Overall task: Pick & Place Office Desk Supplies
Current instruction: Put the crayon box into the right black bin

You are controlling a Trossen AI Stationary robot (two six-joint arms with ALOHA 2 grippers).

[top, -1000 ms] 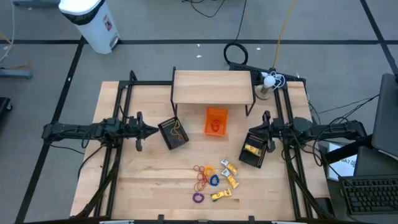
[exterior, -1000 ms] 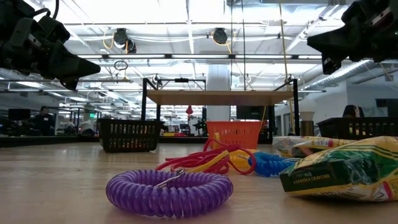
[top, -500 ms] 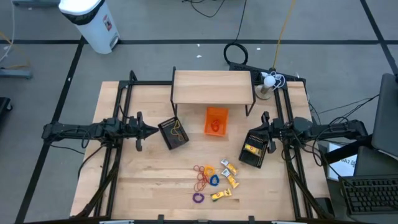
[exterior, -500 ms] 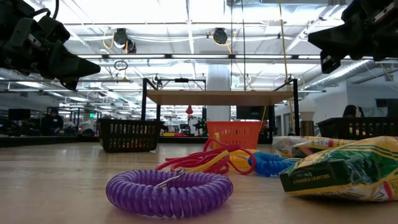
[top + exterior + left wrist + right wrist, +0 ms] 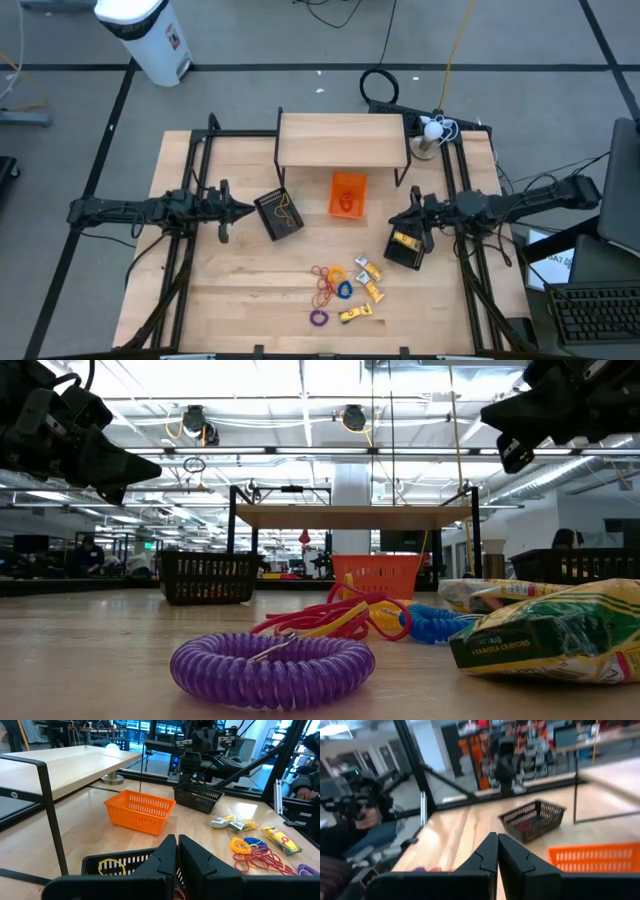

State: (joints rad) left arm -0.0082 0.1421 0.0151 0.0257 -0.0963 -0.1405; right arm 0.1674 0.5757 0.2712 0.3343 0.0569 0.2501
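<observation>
- Shifted inward since a moment ago, the right gripper (image 5: 412,212) hangs, fingers pressed together, above the black basket (image 5: 405,246) at the table's right.
- Left gripper (image 5: 246,209), fingers also together, waits beside the left black basket (image 5: 279,214).
- Rubber bands (image 5: 324,283), rings (image 5: 318,318) and yellow-and-white pieces (image 5: 368,281) lie loose on the table (image 5: 230,290) in front of the orange basket (image 5: 347,194).

Grey floor (image 5: 250,40), white bin (image 5: 147,35)

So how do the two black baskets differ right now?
The left black basket holds a yellow band and sits beside the left claw. The right black basket holds a yellow packet and lies partly under the right claw. Both are small black mesh baskets flanking the orange basket.
</observation>
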